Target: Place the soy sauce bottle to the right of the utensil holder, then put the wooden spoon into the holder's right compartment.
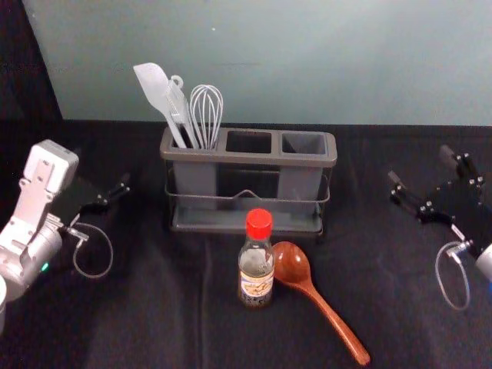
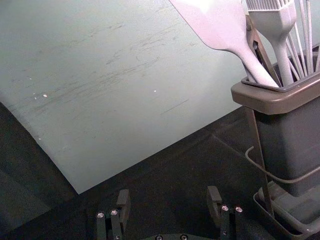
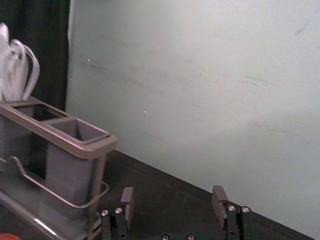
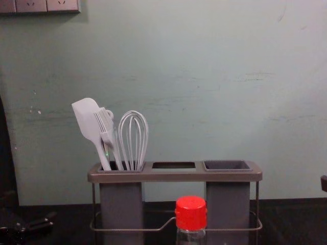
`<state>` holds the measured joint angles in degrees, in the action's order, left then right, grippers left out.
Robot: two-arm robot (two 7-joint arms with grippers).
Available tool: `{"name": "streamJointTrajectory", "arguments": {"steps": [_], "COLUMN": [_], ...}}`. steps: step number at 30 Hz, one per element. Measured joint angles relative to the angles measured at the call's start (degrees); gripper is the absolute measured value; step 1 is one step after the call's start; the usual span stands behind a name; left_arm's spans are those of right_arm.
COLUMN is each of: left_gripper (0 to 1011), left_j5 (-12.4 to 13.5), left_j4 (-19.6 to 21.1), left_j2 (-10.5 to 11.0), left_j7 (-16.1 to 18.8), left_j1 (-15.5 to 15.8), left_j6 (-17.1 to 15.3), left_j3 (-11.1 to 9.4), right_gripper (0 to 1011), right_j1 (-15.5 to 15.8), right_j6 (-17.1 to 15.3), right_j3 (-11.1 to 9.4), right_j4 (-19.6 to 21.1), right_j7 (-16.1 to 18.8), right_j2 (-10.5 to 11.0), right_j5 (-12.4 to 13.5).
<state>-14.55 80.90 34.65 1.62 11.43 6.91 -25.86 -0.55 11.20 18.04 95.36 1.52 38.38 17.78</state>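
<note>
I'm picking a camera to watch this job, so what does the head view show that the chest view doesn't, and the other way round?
The head view adds the spoon and the label on the bottle.

The chest view adds wall sockets, high at its left.

Both show the holder, the bottle's cap, the spatula, brush and whisk, the left gripper at the left and part of the right gripper at the right.
</note>
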Motion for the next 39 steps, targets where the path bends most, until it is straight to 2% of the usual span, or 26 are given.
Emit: {"name": "streamJointTrajectory", "arguments": {"steps": [11,18,24,27,31,33,39], "left_gripper": [1005,1005,1005,1005,1005,1005,1005], "left_j5": [0.0,0.0,0.0,0.0,0.0,0.0,0.0], "left_j4": [0.0,0.0,0.0,0.0,0.0,0.0,0.0], "left_j2": [0.0,0.0,0.0,0.0,0.0,0.0,0.0], "left_j7": [0.0,0.0,0.0,0.0,0.0,0.0,0.0], "left_j1": [0.0,0.0,0.0,0.0,0.0,0.0,0.0], "left_j6": [0.0,0.0,0.0,0.0,0.0,0.0,0.0], "left_j3": [0.0,0.0,0.0,0.0,0.0,0.0,0.0], "right_gripper": [1002,1003,1002,1003,1003,1002,1003], "right_j1": [6.0,9.8,11.1,10.4,8.6,6.2,1.6], "right_j6": [1.0,1.1,1.1,0.3,-1.2,-2.9,-6.6], "right_j3": [-3.5,-4.8,-4.7,-3.5,-2.0,-0.4,2.7], "right_j4": [5.6,9.3,10.9,11.0,10.1,9.0,6.8], "right_j7": [3.8,9.8,15.3,19.7,23.0,25.9,29.9], "right_j2": [1.5,3.0,3.8,3.9,3.4,2.4,0.7], "right_j5": [4.5,9.5,13.1,15.0,16.1,16.7,16.4]}}
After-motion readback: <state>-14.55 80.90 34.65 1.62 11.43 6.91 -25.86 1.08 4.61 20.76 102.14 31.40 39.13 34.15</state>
